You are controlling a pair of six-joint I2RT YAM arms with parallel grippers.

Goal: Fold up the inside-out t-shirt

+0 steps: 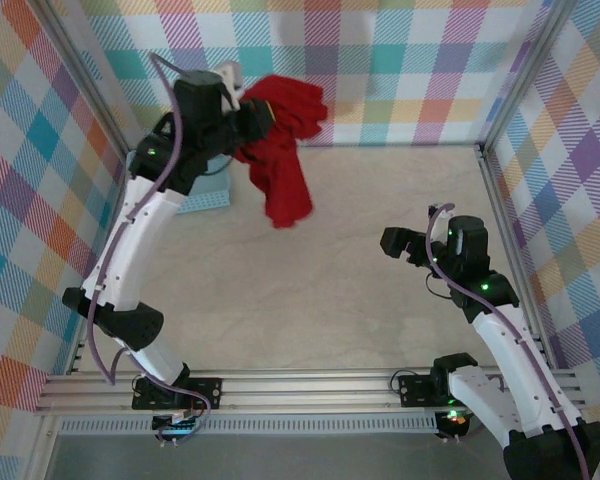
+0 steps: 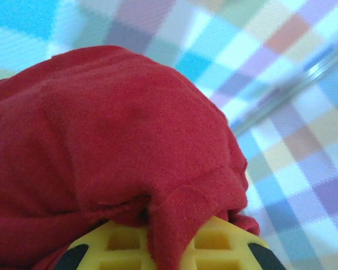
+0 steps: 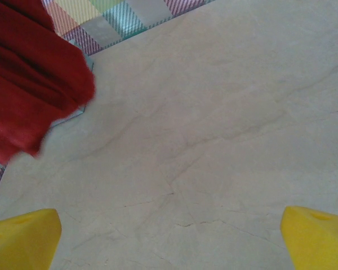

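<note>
Red t-shirt [image 1: 280,160] hangs clenched in the left tool [image 1: 246,120] near the light-blue basket [image 1: 212,200]; right tool [image 1: 398,243] gapes wide over the pale table [image 1: 350,290].

This is a robot test cell in a lab. A pale, stone-patterned table [image 1: 310,270] is boxed in by aluminium frame bars [image 1: 310,385] and flat walls of pastel checked panels [image 1: 400,70]. Two white-and-black robot arms, the left arm [image 1: 130,240] and the right arm [image 1: 500,340], are bolted to the front rail. Purple cables [image 1: 165,100] loop along them and small green lights [image 1: 152,152] glow on their joints.
</note>
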